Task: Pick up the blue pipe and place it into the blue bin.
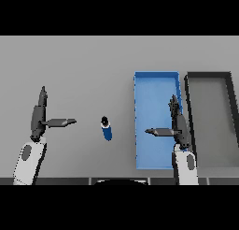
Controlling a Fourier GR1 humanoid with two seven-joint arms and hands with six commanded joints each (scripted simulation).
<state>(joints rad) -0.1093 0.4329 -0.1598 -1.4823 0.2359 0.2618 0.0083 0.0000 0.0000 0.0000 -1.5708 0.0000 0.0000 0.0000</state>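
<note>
The blue pipe (107, 128), a short blue cylinder with a dark top end, stands on the grey table just left of the blue bin (144, 91). My right hand (178, 124) hovers over the bin's right half, fingers straight and thumb pointing left, open and holding nothing. My left hand (38, 116) is at the left of the table, open too, its thumb pointing right toward the pipe with a gap between them.
A dark grey bin (232, 107) stands right beside the blue bin on its right. The grey table (74, 65) stretches behind and to the left of the pipe.
</note>
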